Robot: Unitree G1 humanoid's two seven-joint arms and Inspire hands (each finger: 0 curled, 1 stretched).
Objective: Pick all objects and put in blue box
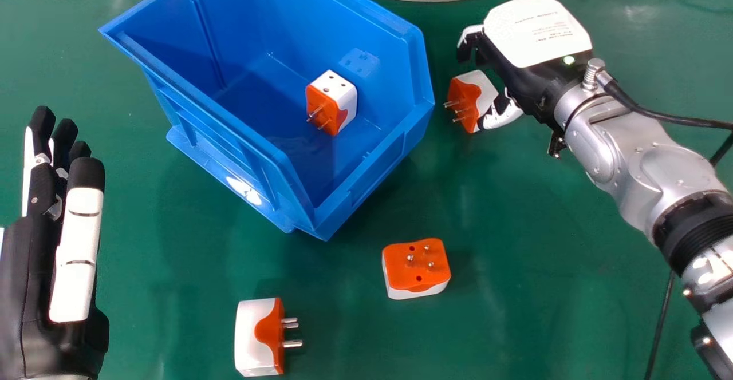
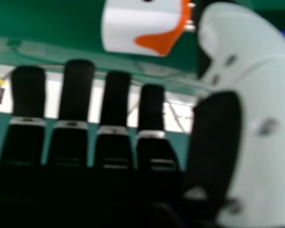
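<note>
Plug: likely light, stiff, slick; grip white body, clear of prongs
Right hand: released, thumb beside plug
Left hand: released

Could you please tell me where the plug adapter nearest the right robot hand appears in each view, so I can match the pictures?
Head view: the plug adapter is right of the blue box, next to the thumb of the right robot hand.
Right hand view: the plug adapter lies beyond the fingers, near the thumb.
Shared landmark: that pale thumb, beside the adapter in both.
</note>
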